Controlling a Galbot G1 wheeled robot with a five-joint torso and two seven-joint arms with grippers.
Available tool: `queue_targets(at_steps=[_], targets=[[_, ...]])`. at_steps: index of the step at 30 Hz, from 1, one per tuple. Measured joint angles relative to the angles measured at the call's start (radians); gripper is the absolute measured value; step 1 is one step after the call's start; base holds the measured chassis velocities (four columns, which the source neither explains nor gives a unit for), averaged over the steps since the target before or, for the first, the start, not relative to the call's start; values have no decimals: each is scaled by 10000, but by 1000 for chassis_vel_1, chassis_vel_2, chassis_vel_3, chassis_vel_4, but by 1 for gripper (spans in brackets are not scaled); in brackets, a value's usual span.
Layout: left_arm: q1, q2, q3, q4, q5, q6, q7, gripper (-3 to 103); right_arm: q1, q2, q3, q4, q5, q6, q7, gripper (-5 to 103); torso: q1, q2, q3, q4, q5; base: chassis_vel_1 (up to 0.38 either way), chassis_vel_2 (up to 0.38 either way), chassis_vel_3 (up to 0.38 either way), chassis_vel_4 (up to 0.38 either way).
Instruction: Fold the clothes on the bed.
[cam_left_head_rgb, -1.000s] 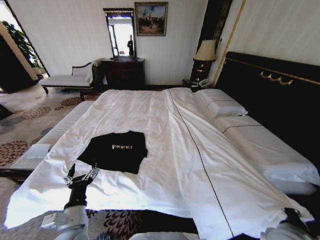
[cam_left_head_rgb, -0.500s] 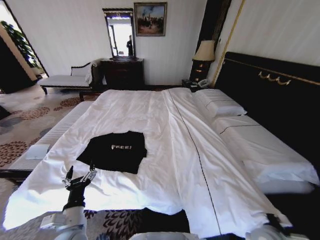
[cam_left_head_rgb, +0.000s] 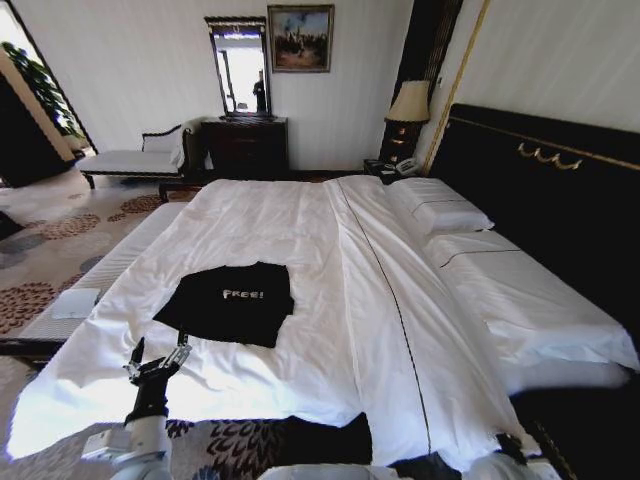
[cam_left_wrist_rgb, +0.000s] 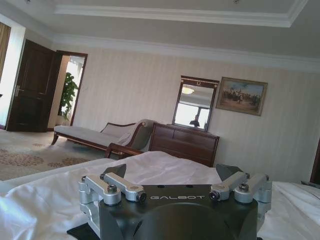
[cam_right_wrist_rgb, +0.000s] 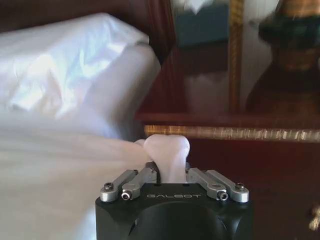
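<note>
One black T-shirt (cam_left_head_rgb: 228, 301) on the bed (cam_left_head_rgb: 330, 270), just beyond spread-fingered left hand (cam_left_head_rgb: 156, 357).

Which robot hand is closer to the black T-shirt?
The left. The left gripper hovers open just off the black T-shirt, at its near edge. The right gripper is far off at the bed's other side, pinching white sheet.

White arm (cam_left_head_rgb: 143, 440); black GALBOT-marked wrist housing (cam_left_wrist_rgb: 177, 215), silver screwed linkages.
</note>
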Motion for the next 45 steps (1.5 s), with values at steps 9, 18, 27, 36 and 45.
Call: queue_targets(at_steps=[9, 18, 27, 36, 45], targets=[[12, 36, -234, -335, -4, 136, -50, 100, -781, -105, 837, 3300, 1131, -2259, 2699, 52, 1, 0, 0, 4, -4, 0, 0, 0, 0], [25, 115, -481, -562, -6, 265, -55, 100, -566, -154, 1253, 5115, 1118, -3403, 4283, 90, 0, 0, 0, 5, -3, 0, 0, 0, 0], [182, 160, -426, -1323, -329, 872, -181, 100, 161, -621, 726, 4581, 113, -2807, 506, 100, 1, 0, 1, 6, 0, 0, 0, 0, 0], [373, 189, 252, -2448, 256, 2236, 3, 100, 521, -986, 6, 4297, -20, -980, -6409, 100, 0, 0, 0, 7, -1, 0, 0, 0, 0], [-147, 333, 730, -2462, 368, 3359, 91, 100, 1050, -1331, -726, 3788, -4327, 289, -10546, 100, 1, -1, 1, 7, -2, 0, 0, 0, 0]])
